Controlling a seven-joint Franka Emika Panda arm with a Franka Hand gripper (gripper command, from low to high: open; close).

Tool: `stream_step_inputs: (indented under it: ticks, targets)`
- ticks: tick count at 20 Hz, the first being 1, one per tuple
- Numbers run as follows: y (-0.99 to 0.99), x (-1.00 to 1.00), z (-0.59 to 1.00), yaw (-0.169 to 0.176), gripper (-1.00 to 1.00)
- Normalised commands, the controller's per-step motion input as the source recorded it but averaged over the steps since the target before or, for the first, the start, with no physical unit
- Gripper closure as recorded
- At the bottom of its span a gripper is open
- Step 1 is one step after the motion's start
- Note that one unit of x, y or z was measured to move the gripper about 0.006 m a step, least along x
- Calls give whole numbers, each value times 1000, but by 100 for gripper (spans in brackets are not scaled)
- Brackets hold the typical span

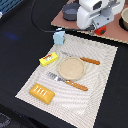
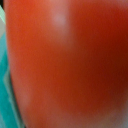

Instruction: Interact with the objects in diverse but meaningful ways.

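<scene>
Red tomato (image 2: 70, 65) fills wrist view, blurred, sits under gripper (image 1: 99, 29) on brown board (image 1: 60, 20) at back w/ grey pot (image 1: 71, 11), jaws' state can't tell; striped mat (image 1: 100, 65) w/ plate (image 1: 71, 68), carton (image 1: 59, 36), yellow box (image 1: 48, 59), bread slab (image 1: 42, 93) lies on black table (image 1: 20, 40).

The exterior view is small and soft, evenly lit, with faint shadows beside the carton (image 1: 59, 36). Around the placemat (image 1: 100, 75) the desk (image 1: 20, 45) falls dark. The wrist view is wholly blurred: red tomato (image 2: 70, 65), one pale glare spot.
</scene>
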Motion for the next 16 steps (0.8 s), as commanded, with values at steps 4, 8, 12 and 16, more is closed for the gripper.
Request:
stream_step_inputs:
  ticks: [4, 8, 12, 16]
  targets:
    - [-61, -673, -884, 24, 100]
    - [-2, -510, -580, 18, -100]
    - [10, -169, 722, 26, -100]
    - [55, -56, 1000, 56, -100]
